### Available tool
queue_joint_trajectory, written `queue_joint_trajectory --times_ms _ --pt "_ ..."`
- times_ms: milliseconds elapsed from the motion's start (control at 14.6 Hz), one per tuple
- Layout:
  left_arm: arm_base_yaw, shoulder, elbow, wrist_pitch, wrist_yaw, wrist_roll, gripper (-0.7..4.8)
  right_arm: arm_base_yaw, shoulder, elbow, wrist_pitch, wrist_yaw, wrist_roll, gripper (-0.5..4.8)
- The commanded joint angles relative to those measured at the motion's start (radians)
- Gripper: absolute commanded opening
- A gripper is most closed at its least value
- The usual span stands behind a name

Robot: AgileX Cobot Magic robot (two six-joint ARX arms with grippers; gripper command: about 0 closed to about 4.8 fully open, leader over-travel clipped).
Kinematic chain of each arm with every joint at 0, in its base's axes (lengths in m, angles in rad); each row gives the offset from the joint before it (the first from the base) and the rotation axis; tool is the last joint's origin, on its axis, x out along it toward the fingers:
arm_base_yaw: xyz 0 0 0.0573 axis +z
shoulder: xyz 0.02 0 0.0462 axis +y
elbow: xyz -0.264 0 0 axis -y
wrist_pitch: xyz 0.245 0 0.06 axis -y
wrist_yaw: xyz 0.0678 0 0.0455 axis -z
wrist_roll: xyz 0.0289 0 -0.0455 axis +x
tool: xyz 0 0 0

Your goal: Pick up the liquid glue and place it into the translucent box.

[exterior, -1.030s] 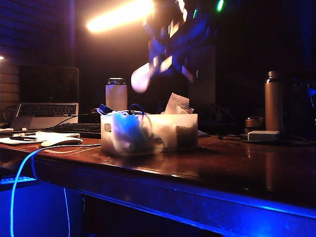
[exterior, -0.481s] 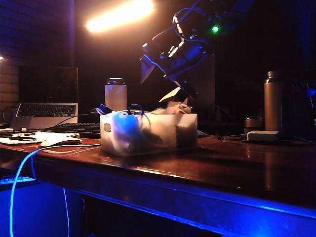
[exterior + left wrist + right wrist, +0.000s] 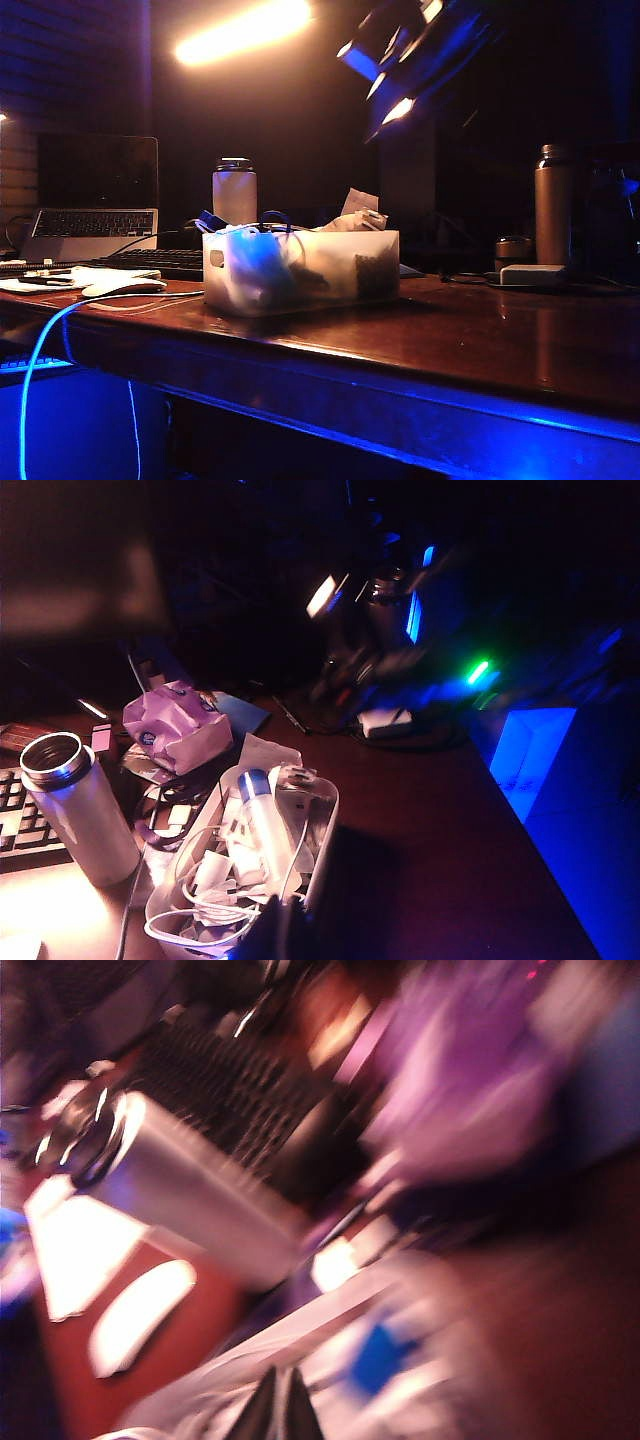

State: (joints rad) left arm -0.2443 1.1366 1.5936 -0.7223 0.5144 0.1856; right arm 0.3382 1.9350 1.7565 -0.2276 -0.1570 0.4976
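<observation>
The liquid glue, a whitish bottle with a dark blue cap, lies inside the translucent box on top of white cables. In the blurred right wrist view its blue cap shows to the right of my right gripper, which is shut and holds nothing. In the exterior view the box stands mid-table and my right gripper hangs high above its right end. My left gripper is high up, outside the exterior view, its dark fingers together with nothing between them.
A white dark-lidded flask stands behind the box, also seen open-topped. A laptop and keyboard lie at the left. A metallic thermos and a small whitish block are at the right. A purple bag lies beyond the box.
My right gripper carried the whitish bottle above the box, dipped down to the box, and has now risen up and to the right, shut and empty. The left arm has not moved.
</observation>
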Motion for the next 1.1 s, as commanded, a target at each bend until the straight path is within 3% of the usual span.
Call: queue_joint_trajectory --times_ms 69,206,549,755,892,1098 --pt "-0.001 -0.003 0.005 0.004 0.034 -0.002 -0.05 -0.022 -0.117 0.008 -0.087 0.057 -0.247 -0.06" --pt "-0.001 -0.003 0.005 0.004 0.067 -0.002 -0.05 -0.021 -0.214 0.007 -0.173 0.147 -0.342 -0.06" --pt "-0.001 -0.003 0.005 -0.020 0.068 -0.002 -0.05 -0.020 -0.497 0.007 -0.313 0.179 -0.442 -0.06" --pt "-0.001 -0.004 0.005 -0.021 0.078 -0.002 -0.05 -0.020 -0.681 -0.011 -0.452 0.252 -0.522 -0.06" --pt "-0.001 -0.004 0.005 -0.024 0.078 -0.002 -0.05 -0.020 -0.845 -0.211 -0.419 0.266 -0.527 -0.06" --pt "-0.001 -0.004 0.005 -0.025 0.078 -0.002 -0.05 -0.019 -1.112 -0.722 -0.120 0.252 -0.442 -0.05"
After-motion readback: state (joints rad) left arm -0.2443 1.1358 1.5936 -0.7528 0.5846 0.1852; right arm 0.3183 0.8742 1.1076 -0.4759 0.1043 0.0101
